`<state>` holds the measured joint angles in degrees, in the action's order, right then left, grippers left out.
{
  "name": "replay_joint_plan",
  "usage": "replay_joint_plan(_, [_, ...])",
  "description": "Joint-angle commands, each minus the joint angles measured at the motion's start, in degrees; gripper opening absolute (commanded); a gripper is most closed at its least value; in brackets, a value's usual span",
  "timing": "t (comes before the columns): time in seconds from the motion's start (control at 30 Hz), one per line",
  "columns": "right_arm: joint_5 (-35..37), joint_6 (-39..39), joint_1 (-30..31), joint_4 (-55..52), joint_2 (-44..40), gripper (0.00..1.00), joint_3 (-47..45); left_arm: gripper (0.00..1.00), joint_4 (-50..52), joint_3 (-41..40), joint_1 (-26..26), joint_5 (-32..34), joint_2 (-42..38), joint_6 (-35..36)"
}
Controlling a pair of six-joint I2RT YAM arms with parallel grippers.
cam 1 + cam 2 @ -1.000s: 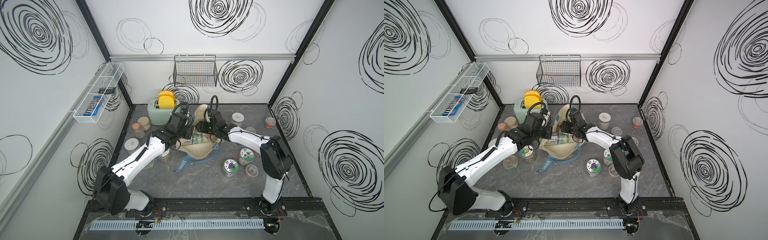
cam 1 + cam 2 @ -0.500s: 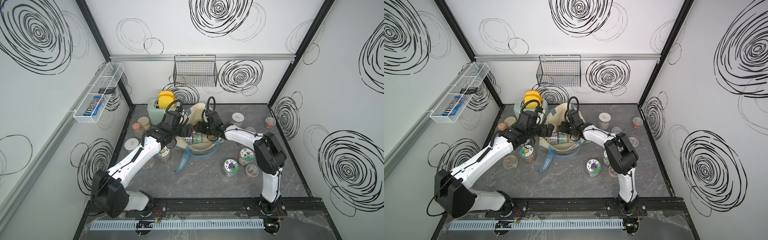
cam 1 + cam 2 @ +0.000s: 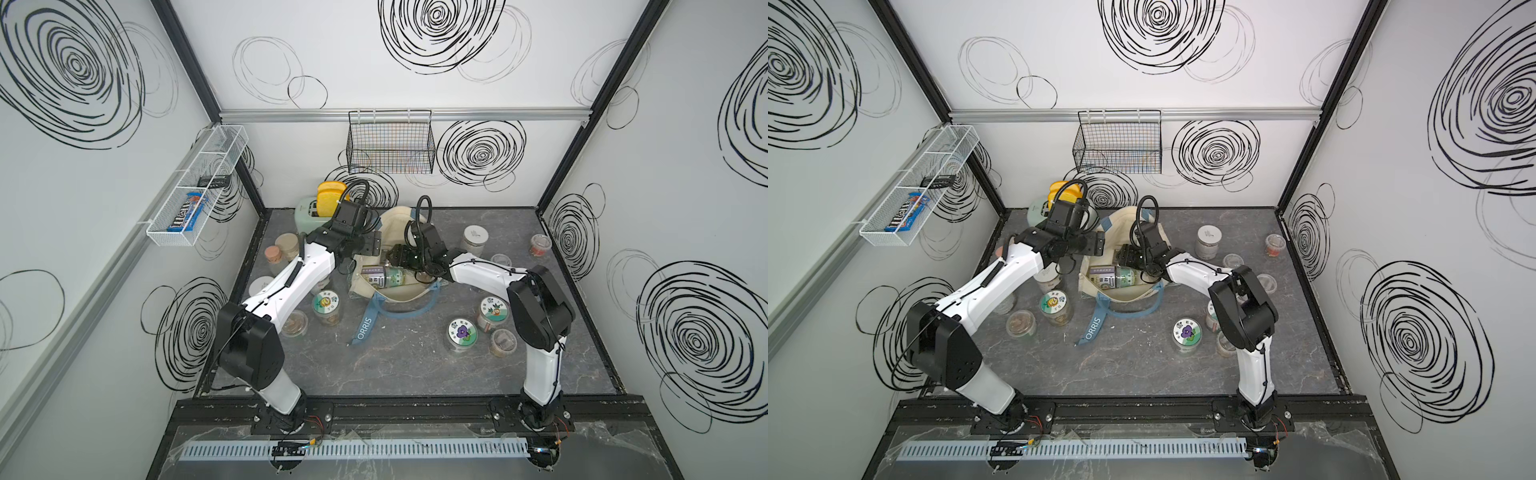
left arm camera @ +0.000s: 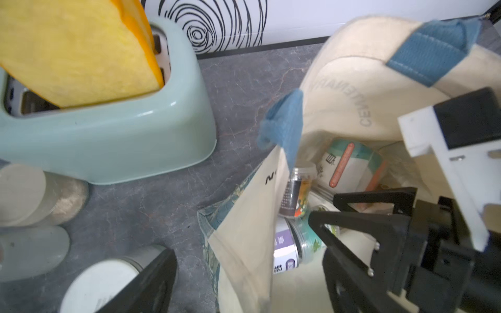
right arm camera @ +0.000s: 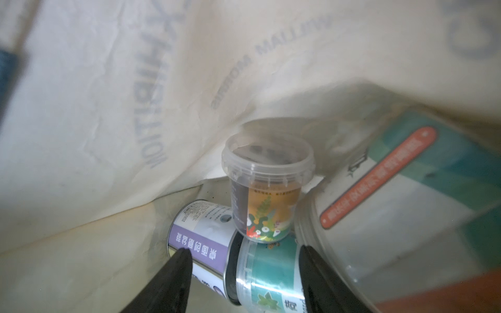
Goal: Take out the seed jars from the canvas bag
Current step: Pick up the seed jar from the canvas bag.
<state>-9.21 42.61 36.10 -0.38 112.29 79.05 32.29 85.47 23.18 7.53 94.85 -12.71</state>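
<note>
The cream canvas bag (image 3: 397,224) lies open-mouthed mid-table, and its blue handle (image 3: 365,328) trails toward the front. Inside it are several seed jars: a small clear one with an orange label (image 5: 264,189), a purple-labelled one (image 5: 200,230), a teal one (image 5: 268,271) and a big one (image 5: 406,203). My right gripper (image 5: 244,249) is inside the bag, its jaws apart above the lying jars and gripping nothing. My left gripper (image 4: 249,253) is open, astride the bag's side wall (image 4: 244,216), at the bag's left rim (image 3: 376,249).
Other seed jars stand on the table around the bag: sticker-lidded ones (image 3: 326,305) (image 3: 462,334) (image 3: 492,311), a red-filled one (image 3: 540,245) and a white-lidded one (image 3: 473,239). A mint toaster (image 3: 309,212) and two frosted jars (image 3: 286,245) crowd the back left.
My left gripper has opened, letting go of the bag's rim, and has drawn toward the back. The right gripper stays inside the bag, barely moved.
</note>
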Motion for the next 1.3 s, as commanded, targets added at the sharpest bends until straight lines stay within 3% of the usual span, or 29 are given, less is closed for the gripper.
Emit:
replay_joint_plan(0.0, [0.07,0.96,-0.03,-2.17,-0.79,0.67,-1.96,0.65,1.88,1.39,0.86,-1.28,2.38,0.82])
replay_joint_plan(0.07, [-0.02,0.97,-0.18,-2.17,-0.93,0.68,-1.97,0.38,0.56,0.04,2.13,-0.93,0.91,0.69])
replay_joint_plan(0.17, [-0.44,0.82,-0.54,-2.32,-1.12,0.68,-1.68,0.14,-1.61,-2.99,3.74,-0.36,-2.92,-0.24])
replay_joint_plan(0.2, [-0.69,0.81,-0.58,-2.47,-1.07,0.68,-1.38,0.07,-1.84,-3.93,4.2,0.21,-4.29,-0.65])
replay_joint_plan(0.3, [-1.28,0.8,-0.82,-2.7,-0.52,0.7,-0.41,0.0,-3.25,-7.02,5.62,1.29,-8.04,-1.42])
replay_joint_plan(0.77, [0.0,-0.82,-1.29,-2.91,3.97,0.89,4.57,0.0,-6.26,-10.94,8.5,3.07,-13.73,-1.65])
replay_joint_plan(1.27, [1.54,1.52,1.64,-0.32,8.29,0.86,2.28,0.0,-9.64,-9.92,8.9,3.78,-14.64,-3.63])
